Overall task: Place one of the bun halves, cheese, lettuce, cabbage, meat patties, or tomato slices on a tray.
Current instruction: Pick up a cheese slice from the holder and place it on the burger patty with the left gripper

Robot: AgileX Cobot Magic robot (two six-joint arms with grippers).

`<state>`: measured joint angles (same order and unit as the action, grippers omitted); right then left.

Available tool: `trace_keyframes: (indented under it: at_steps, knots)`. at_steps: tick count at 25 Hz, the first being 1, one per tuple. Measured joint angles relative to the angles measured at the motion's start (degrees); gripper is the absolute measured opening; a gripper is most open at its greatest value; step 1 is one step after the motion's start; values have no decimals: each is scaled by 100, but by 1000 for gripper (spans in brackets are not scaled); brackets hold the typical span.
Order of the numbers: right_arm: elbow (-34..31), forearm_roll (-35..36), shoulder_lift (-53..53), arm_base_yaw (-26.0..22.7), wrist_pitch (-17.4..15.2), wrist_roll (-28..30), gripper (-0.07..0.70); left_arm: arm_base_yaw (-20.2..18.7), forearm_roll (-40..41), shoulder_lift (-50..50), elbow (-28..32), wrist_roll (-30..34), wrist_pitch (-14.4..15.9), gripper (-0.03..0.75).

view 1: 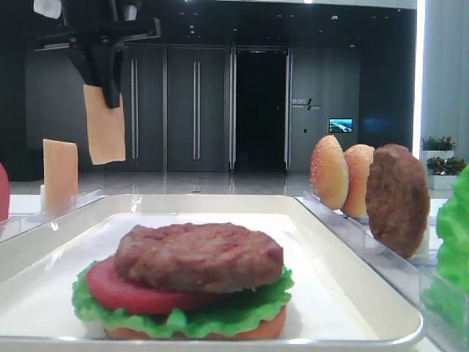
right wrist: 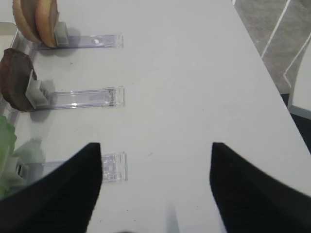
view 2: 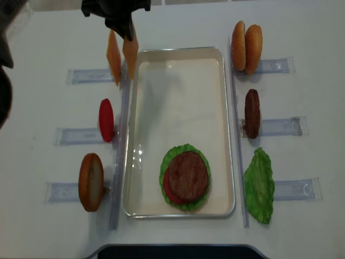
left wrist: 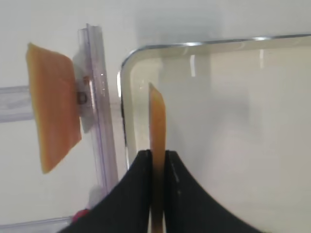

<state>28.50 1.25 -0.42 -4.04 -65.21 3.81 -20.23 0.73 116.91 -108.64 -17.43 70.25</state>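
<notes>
In the high exterior view, the left tool [view 1: 110, 92] is seen clamped on the top edge of a cheese slice [view 1: 105, 128], which hangs in the air at 10 o'clock above the tray [view 1: 352, 271]. A second slice [view 1: 59, 172] stands in a rack at 9 o'clock. The tool's upper part is cut off by the frame.

In the right wrist view, the right tool [right wrist: 155, 187] is shown spread wide over the bare surface [right wrist: 194, 73], holding nothing.

In the left wrist view, the held slice is seen edge-on between the closed fingers [left wrist: 138, 189], over the tray's corner.

In the overhead view, the held cheese is partly hidden beneath the dark tool at 11 o'clock.
</notes>
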Motion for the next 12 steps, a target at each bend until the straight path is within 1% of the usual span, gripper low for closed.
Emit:
trace_keyframes:
  at_steps: [12]
  knots:
    - [0, 0, 0, 0, 0, 0, 481, -811, -286, -412, 5, 13, 58, 35]
